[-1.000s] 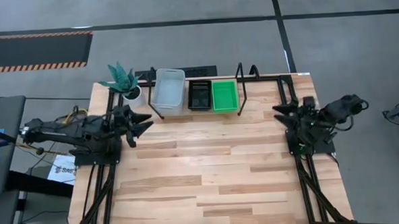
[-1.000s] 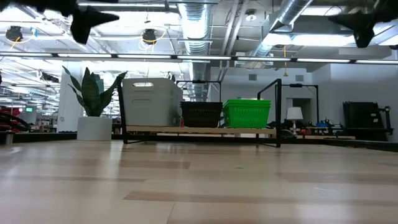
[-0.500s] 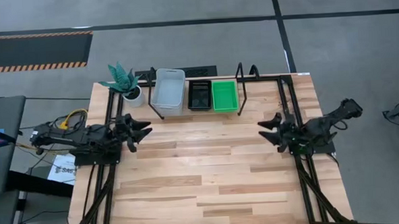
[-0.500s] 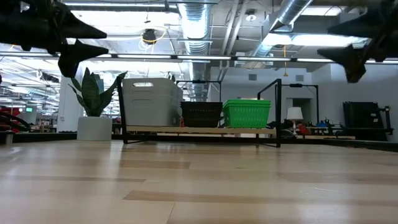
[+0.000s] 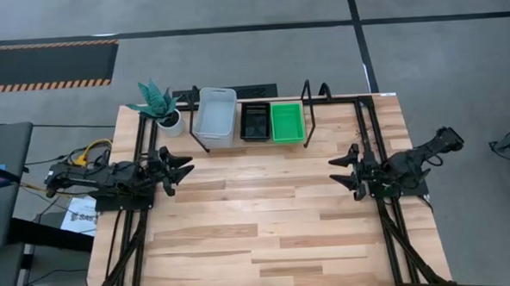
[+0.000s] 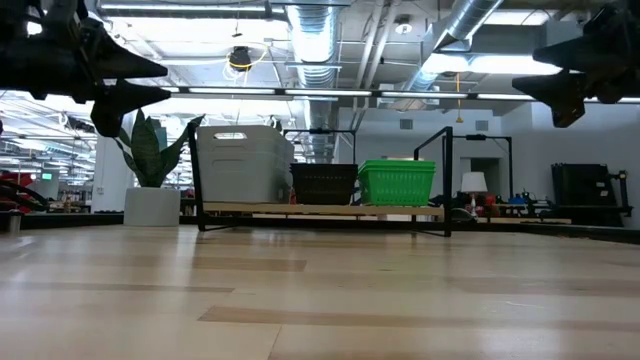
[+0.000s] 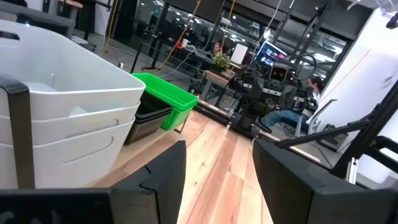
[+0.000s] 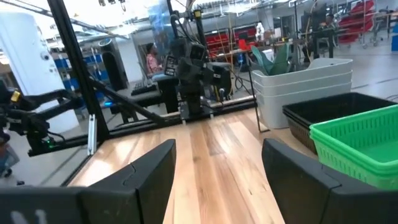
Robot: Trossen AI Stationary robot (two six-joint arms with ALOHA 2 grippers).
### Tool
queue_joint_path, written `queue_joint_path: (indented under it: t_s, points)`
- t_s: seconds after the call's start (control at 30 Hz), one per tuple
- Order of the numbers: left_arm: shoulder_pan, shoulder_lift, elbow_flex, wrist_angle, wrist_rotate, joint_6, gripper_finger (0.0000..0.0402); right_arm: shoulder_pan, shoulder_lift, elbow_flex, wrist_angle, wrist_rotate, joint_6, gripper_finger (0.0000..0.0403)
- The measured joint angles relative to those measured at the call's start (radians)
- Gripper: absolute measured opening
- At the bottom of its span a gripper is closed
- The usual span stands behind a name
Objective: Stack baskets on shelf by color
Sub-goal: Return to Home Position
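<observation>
Pale plank tabletop, long butcher-block strips. Along its far edge runs the narrow wooden shelf on black wire frame. On it, left to right: smooth grey-white plastic tray stack, black meshed tray stack, green meshed tray stack, long sides crossing the board. The left gripper and right gripper hover at the table's sides, fingers spread wide, nothing held. Against a second ago, right gripper farther inward; stacks unmoved

Stacked pale grey-white plastic baskets; black meshed basket just beside, bright green plastic basket beyond; left gripper fingers apart
</observation>
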Motion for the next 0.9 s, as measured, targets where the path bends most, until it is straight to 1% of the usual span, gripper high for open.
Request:
queue_joint_path:
  t_s: [0.23, 0.9]
  points:
    - [0.000, 0.005, 0.000, -0.002, 0.027, -0.002, 0.0174, 0.000, 0.000, 0.000, -0.020, 0.000, -0.048, 0.0264]
    - [0.000, 0.005, 0.001, -0.004, 0.028, -0.002, 0.0174, 0.000, 0.004, -0.001, -0.029, 0.001, -0.049, 0.0264]
